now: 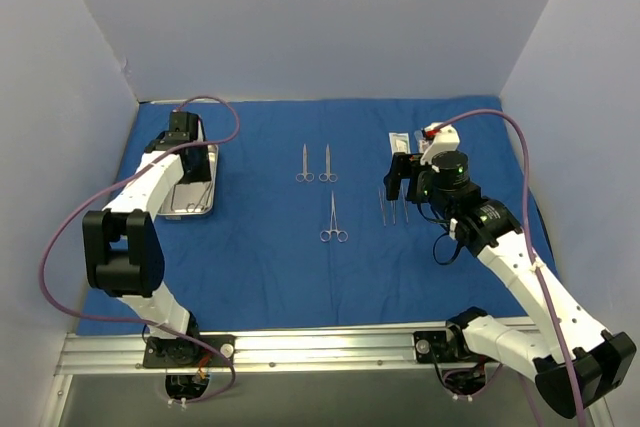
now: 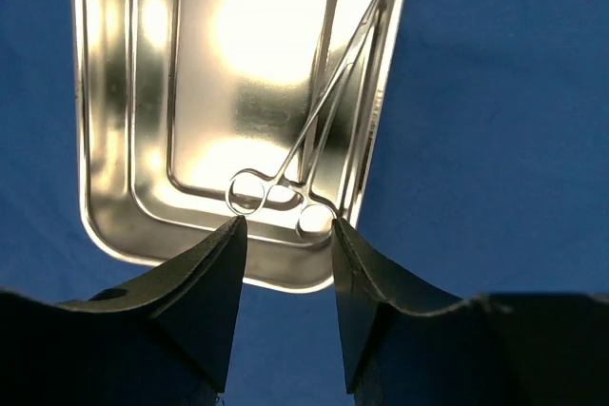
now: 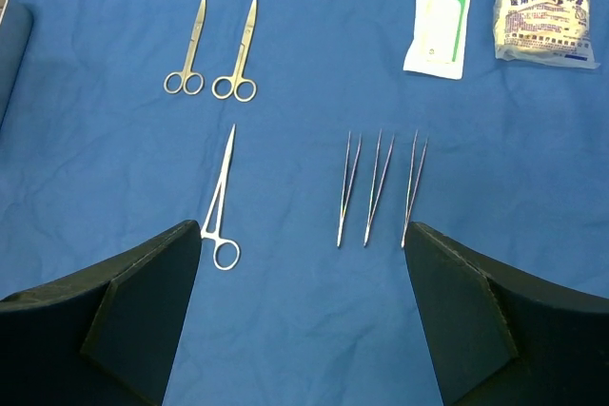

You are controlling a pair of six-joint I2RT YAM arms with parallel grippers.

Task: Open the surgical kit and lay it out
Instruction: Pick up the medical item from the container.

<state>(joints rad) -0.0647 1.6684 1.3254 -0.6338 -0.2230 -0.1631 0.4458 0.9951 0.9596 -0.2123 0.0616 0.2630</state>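
The surgical kit lies unfolded, its royal-blue cloth point(image 1: 270, 247) spread over the table. The steel tray point(image 1: 205, 205) sits at the left with one silver clamp point(image 2: 309, 149) inside it. My left gripper point(image 1: 185, 142) hovers over the tray's far end. In the left wrist view the left gripper point(image 2: 285, 235) is open, its tips just short of the clamp's ring handles. Two scissors point(image 3: 186, 49) point(image 3: 238, 54), a second clamp point(image 3: 221, 206), three tweezers point(image 3: 379, 187) and two packets point(image 3: 440, 24) point(image 3: 542, 14) lie on the cloth. My right gripper point(image 3: 303, 235) hangs wide open above the tweezers' near ends.
White walls close in the cloth at the back and on both sides. A metal rail point(image 1: 300, 347) with both arm bases runs along the near edge. A purple cable point(image 1: 215, 112) loops over the tray's far corner.
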